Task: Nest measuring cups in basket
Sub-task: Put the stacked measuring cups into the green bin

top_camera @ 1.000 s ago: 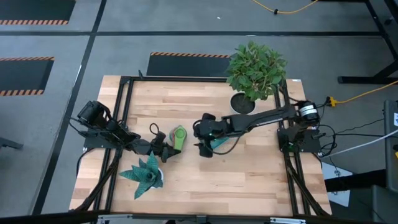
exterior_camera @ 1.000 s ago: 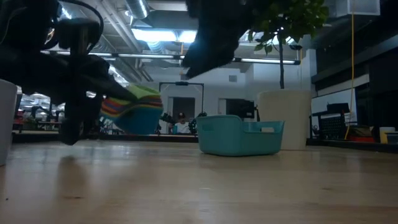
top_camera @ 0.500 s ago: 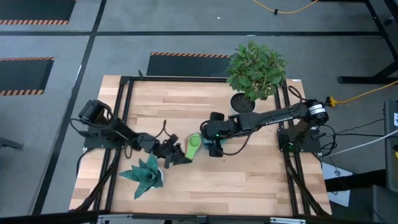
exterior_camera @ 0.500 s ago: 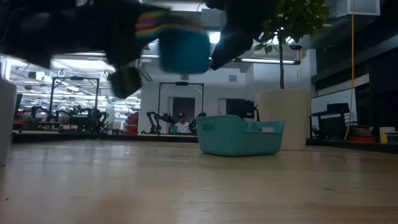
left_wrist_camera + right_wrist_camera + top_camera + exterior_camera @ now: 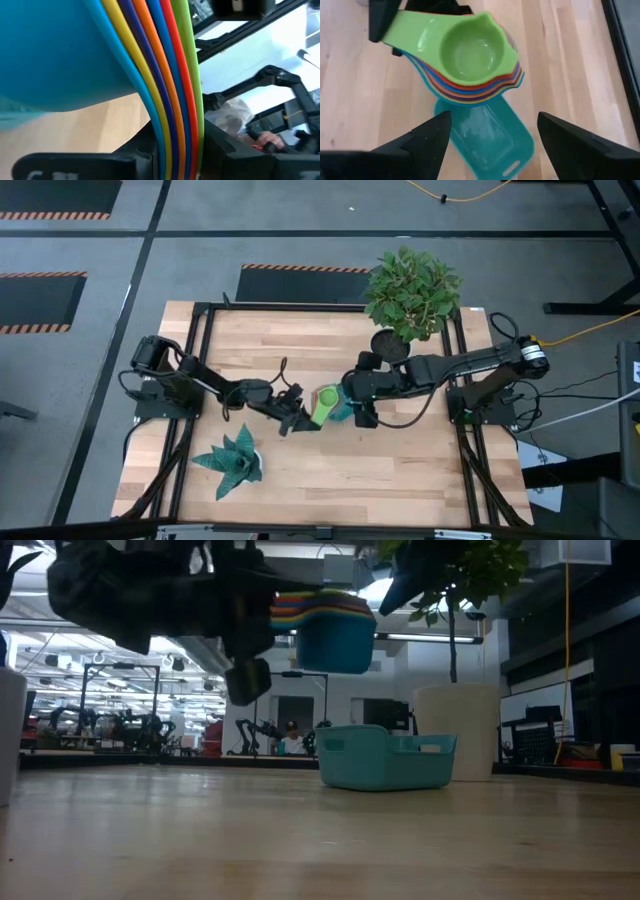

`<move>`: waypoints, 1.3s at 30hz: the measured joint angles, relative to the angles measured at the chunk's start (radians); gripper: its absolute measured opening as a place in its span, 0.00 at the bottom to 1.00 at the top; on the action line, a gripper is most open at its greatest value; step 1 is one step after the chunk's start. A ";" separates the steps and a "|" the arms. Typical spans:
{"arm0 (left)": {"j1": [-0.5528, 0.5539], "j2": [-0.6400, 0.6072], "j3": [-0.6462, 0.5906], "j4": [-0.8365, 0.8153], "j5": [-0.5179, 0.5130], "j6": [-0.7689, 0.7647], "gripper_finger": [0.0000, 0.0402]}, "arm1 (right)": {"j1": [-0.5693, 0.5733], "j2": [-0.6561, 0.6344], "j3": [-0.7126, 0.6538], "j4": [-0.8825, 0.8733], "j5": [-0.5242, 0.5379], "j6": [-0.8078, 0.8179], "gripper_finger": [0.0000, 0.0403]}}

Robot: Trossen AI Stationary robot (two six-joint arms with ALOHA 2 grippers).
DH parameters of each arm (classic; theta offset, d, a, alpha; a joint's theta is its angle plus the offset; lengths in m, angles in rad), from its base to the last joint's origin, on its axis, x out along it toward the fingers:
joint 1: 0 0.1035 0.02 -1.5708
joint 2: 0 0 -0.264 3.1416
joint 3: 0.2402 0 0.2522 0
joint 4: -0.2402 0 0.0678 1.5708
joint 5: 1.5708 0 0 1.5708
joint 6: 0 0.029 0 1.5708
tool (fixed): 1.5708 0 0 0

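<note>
Now the left gripper [image 5: 300,420] clamps the handles of the nested measuring cups [image 5: 326,402], holding the stack aloft directly over the basket [image 5: 485,135] on the bench [image 5: 400,470]. Beyond, the right gripper [image 5: 492,132] hovers spread wide, empty.

The basket [image 5: 343,409] is crowded from above: the stack of measuring cups [image 5: 322,404], held by the left gripper [image 5: 300,420], hangs over its 9 o'clock edge, and the right gripper [image 5: 358,402], fingers wide, sits over its 3 o'clock side. The white pot with leafy plant [image 5: 408,295] blocks 1 o'clock; the teal plant [image 5: 233,460] stands at 8 o'clock. Bare table [image 5: 400,470] lies toward 6 o'clock.
</note>
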 joint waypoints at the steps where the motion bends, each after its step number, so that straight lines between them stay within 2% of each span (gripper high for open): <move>1: 0.006 0.001 0.006 -0.017 0.001 0.007 0.20 | 0.000 -0.004 0.000 -0.010 0.004 0.000 0.74; 7: 0.025 0.058 0.056 -0.040 0.034 0.028 0.20 | 0.000 -0.009 0.000 -0.060 0.065 -0.002 0.74; 16: 0.069 0.178 0.151 -0.045 0.145 0.020 0.20 | 0.000 0.004 -0.001 -0.036 0.066 -0.005 0.74; 24: 0.110 0.178 0.150 -0.083 0.194 -0.006 0.20 | 0.000 0.039 -0.001 0.035 0.066 -0.056 0.74; 28: 0.112 0.179 0.146 -0.163 0.197 -0.017 0.20 | -0.009 0.073 -0.001 0.088 0.066 -0.083 0.74; 35: 0.118 0.178 0.148 -0.169 0.204 -0.026 0.20 | -0.028 0.141 -0.001 0.105 0.065 -0.087 0.74; 39: 0.134 0.178 0.148 -0.169 0.245 -0.033 0.20 | -0.035 0.170 -0.001 0.105 0.064 -0.087 0.74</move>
